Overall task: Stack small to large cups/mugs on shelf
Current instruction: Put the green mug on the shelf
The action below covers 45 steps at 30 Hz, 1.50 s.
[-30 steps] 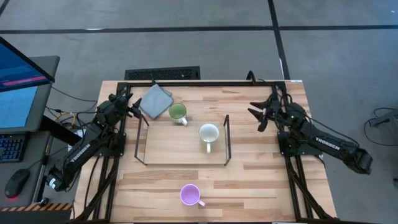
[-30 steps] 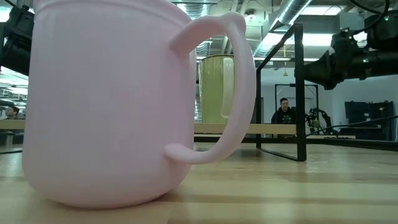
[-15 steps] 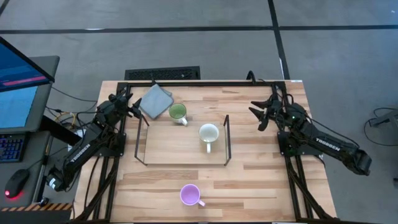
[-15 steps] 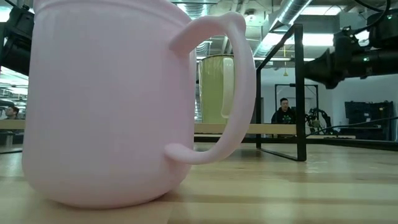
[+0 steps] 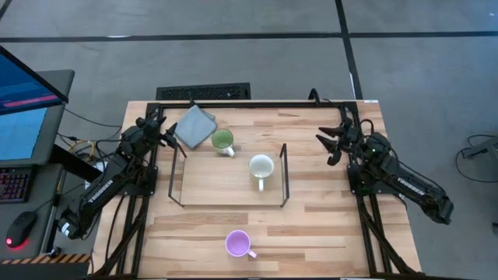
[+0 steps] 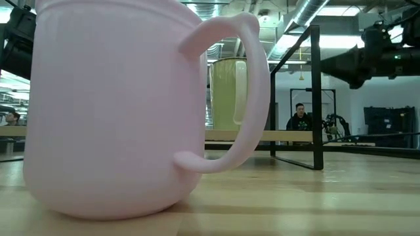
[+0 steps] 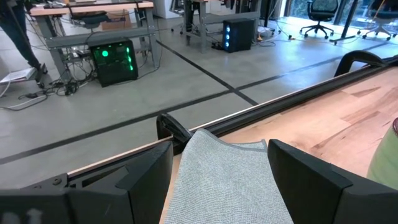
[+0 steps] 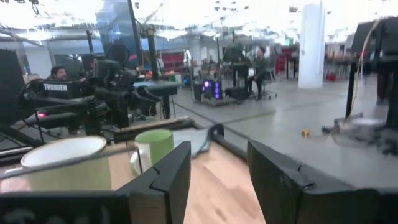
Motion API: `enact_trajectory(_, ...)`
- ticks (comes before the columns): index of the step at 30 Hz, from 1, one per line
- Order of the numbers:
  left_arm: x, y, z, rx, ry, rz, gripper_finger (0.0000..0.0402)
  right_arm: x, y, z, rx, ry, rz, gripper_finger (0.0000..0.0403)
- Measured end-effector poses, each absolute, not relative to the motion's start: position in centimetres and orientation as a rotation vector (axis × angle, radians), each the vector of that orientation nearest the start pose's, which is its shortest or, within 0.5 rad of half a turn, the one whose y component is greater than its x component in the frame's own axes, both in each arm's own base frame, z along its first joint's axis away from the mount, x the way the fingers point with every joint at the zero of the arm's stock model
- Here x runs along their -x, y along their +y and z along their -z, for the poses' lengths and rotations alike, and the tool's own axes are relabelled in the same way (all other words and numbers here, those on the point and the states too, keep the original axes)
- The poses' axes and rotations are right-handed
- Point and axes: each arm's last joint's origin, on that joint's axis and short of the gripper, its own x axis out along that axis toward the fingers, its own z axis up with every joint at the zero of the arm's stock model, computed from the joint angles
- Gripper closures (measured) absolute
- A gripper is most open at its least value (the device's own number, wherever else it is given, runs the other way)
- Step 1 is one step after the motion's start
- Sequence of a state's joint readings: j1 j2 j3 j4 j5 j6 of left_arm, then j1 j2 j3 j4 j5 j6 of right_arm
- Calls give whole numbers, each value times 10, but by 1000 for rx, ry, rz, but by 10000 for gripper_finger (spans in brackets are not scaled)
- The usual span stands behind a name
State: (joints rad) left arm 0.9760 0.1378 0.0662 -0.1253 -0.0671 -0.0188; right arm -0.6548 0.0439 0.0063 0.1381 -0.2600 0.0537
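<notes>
High view: right gripper [image 5: 333,145], jaws apart and empty, has drifted slightly right, away from shelf [image 5: 283,176] holding white mug [image 5: 261,166]; green mug [image 5: 222,140] behind, purple mug [image 5: 237,243] near, so no stacking started.

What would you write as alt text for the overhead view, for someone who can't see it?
A cream-white mug stands inside a low wire shelf at the middle of a wooden table, with a green mug and a grey cloth behind the shelf and a purple mug near the front edge. The left gripper and right gripper wait open at either side.
</notes>
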Motion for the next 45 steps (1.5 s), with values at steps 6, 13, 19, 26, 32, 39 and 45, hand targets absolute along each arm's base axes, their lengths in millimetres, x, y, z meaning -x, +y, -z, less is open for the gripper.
enact_trajectory(6,-56,86,-163,107,176,-1041,148,-81,-52,-170,-82,-66,380,225)
enact_trajectory(13,-56,86,-163,112,173,-1042,148,-82,-53,-169,-81,-51,384,225)
enact_trajectory(19,-56,85,-164,123,158,-1011,148,-83,-54,-167,-90,-32,387,225)
enact_trajectory(26,-59,84,-181,42,46,-908,148,-83,-54,-167,-166,-45,386,225)
enact_trajectory(32,-56,79,-215,-4,-15,-897,148,-83,-54,-167,-176,-48,386,225)
enact_trajectory(39,-64,87,-242,79,6,-829,148,-83,-54,-167,-175,-48,386,225)
enact_trajectory(45,-85,113,-258,199,157,-719,148,-83,-54,-167,-168,-46,386,225)
